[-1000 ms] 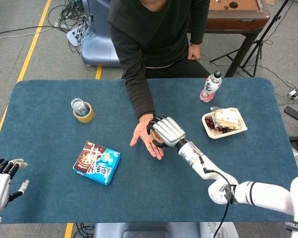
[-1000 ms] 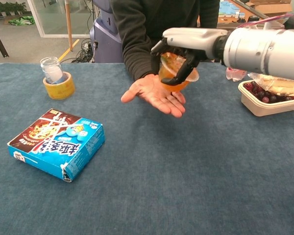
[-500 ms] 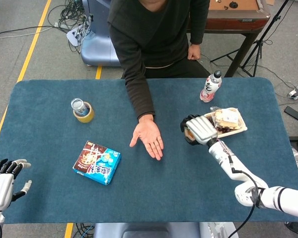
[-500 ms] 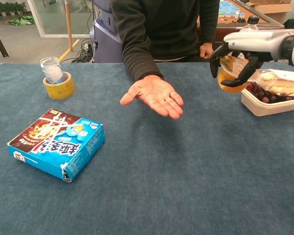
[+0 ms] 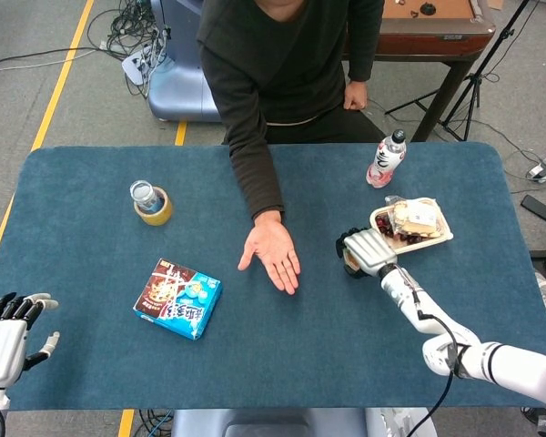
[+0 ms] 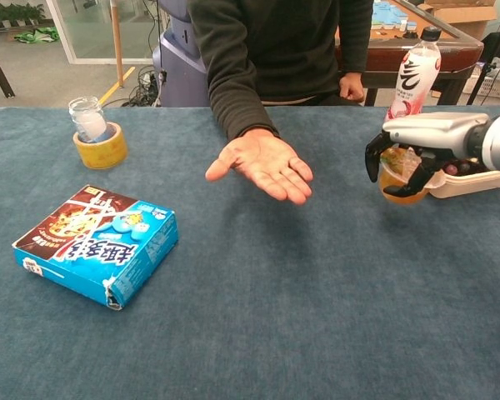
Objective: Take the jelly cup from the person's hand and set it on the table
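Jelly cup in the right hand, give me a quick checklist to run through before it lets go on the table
1. Right hand holds the jelly cup, fingers wrapped around it: ok.
2. Cup upright, not tipped: ok, as far as the chest view shows.
3. Cup bottom resting on the table: cannot tell; it looks at or just above the cloth.
4. Room beside the food tray: ok; there is a gap between the cup and its rim.
5. Person's hand out of the way: ok, open and empty, well to the side.
6. Left hand away from the drop spot: ok, open over the left table edge.
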